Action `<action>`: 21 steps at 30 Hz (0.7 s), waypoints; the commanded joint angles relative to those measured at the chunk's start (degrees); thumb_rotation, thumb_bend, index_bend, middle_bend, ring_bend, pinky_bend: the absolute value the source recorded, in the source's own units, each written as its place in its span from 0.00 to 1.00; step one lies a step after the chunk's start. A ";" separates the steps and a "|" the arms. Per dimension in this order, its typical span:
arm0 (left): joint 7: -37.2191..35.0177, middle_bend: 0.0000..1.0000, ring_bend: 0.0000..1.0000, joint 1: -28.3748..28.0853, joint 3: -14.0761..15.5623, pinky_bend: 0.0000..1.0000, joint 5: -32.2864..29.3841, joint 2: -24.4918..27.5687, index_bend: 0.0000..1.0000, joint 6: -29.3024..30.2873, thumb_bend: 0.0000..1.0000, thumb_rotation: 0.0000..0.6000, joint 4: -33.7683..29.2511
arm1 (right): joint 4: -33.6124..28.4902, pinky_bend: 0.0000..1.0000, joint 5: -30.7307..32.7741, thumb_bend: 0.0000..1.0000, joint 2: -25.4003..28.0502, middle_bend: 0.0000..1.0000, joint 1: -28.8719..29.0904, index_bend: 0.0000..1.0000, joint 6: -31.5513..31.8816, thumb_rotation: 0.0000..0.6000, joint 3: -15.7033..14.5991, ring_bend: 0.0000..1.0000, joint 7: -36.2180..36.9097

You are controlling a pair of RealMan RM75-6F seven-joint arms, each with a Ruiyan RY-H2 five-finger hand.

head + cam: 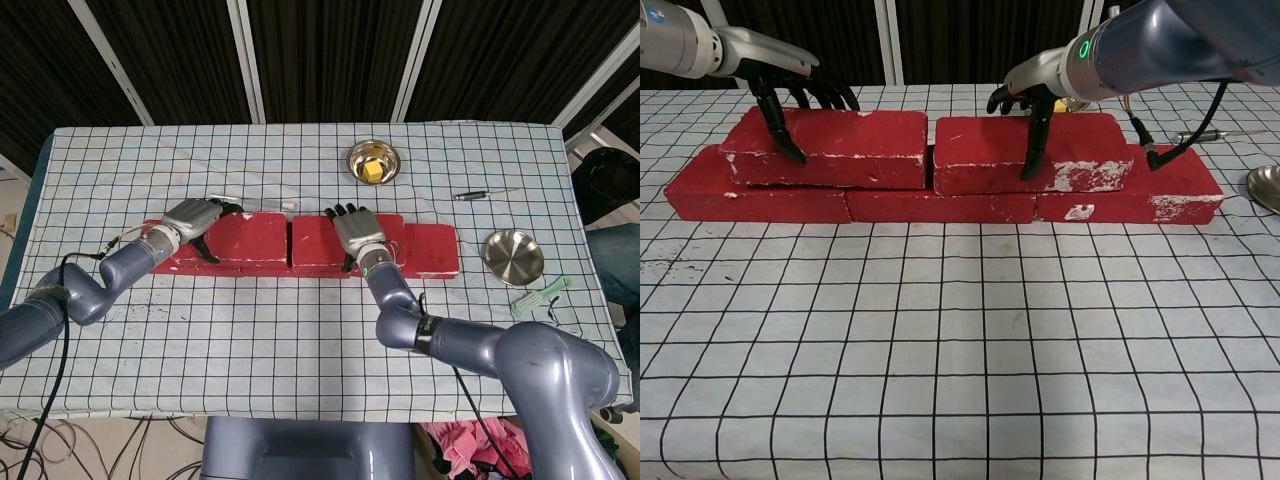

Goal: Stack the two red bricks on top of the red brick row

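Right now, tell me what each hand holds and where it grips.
Left hand grips the left upper brick near its left end; right hand grips the right upper brick around its middle, thumbs on the front faces.

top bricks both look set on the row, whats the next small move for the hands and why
Probably open both and lift them straight up. The left top brick and right top brick already lie flat on the bottom row, nearly end to end, while the left robot hand and right robot hand each grip one.

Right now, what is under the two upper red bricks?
The bottom red brick row lies under both upper bricks. Its front faces show; its top surface beneath them is covered.
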 commanded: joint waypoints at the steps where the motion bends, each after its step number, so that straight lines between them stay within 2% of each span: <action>1: 0.09 0.18 0.09 0.06 -0.04 0.19 -0.03 0.08 0.15 0.04 0.06 1.00 -0.02 | -0.20 0.13 -0.30 0.00 -0.03 0.01 -0.08 0.01 0.32 1.00 0.41 0.00 0.12; 21: 0.92 0.18 0.09 0.15 -0.53 0.19 -0.33 0.45 0.15 -0.01 0.06 1.00 -1.02 | -2.56 0.13 -1.78 0.00 1.19 0.01 -0.77 0.00 2.73 1.00 2.44 0.00 -0.18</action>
